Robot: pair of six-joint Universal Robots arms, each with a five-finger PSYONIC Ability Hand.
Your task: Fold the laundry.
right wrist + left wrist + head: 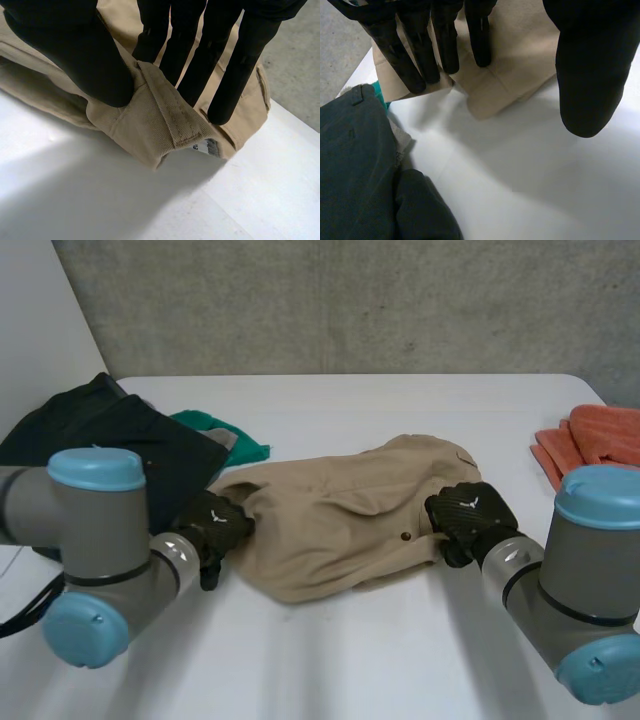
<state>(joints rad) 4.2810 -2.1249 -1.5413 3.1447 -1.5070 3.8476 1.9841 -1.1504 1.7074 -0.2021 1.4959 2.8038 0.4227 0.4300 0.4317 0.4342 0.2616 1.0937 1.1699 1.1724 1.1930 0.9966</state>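
A tan garment [330,520] lies crumpled in the middle of the white table [380,650]. My left hand [215,525] is at its left edge. In the left wrist view the left hand [420,50] is open: straight fingertips rest on the tan garment [520,60] near a folded corner, and the thumb stays apart above bare table. My right hand [470,515] is at the garment's right edge. In the right wrist view the right hand [75,55] is shut on a thick hemmed fold of the tan garment [150,120], pinched between thumb and fingers, beside a small label.
A dark garment [100,440] is heaped at the far left, close to my left hand, with a green cloth [225,435] behind it. The dark garment [355,165] lies beside the left hand. An orange cloth [595,440] sits at the right edge.
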